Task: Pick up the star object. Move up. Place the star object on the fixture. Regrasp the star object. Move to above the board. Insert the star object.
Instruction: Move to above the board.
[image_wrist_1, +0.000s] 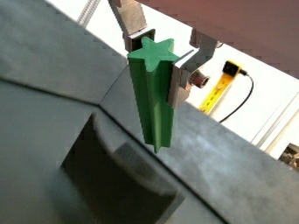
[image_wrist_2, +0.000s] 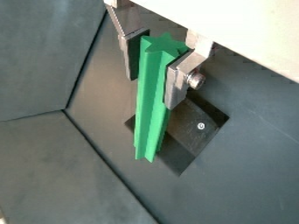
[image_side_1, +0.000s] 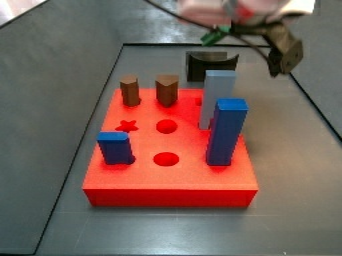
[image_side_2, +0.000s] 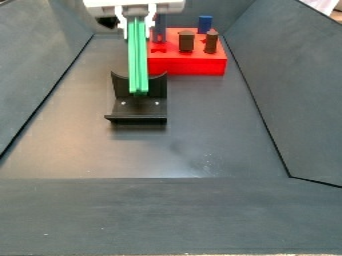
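My gripper (image_wrist_1: 159, 61) (image_wrist_2: 156, 66) is shut on the star object (image_wrist_1: 152, 96) (image_wrist_2: 149, 114), a long green bar with a star-shaped end. It grips the bar near its top, and the bar hangs tilted. In a side view the gripper (image_side_2: 138, 10) is at the top and the star object (image_side_2: 136, 55) reaches down to the fixture (image_side_2: 138, 102). The fixture (image_wrist_1: 128, 171) (image_wrist_2: 187, 140) is a dark block lying right under the bar's lower end. I cannot tell whether they touch. The red board (image_side_2: 187, 62) (image_side_1: 174, 175) lies behind the fixture (image_side_1: 211, 62). The bar shows in that side view.
On the board stand two brown pegs (image_side_1: 130, 92) (image_side_1: 167, 90), two blue blocks (image_side_1: 226, 130) (image_side_1: 114, 148) and a grey-blue upright block (image_side_1: 218, 95). Dark sloping walls (image_side_2: 54, 80) enclose the floor. A yellow tape measure (image_wrist_1: 216, 92) lies outside.
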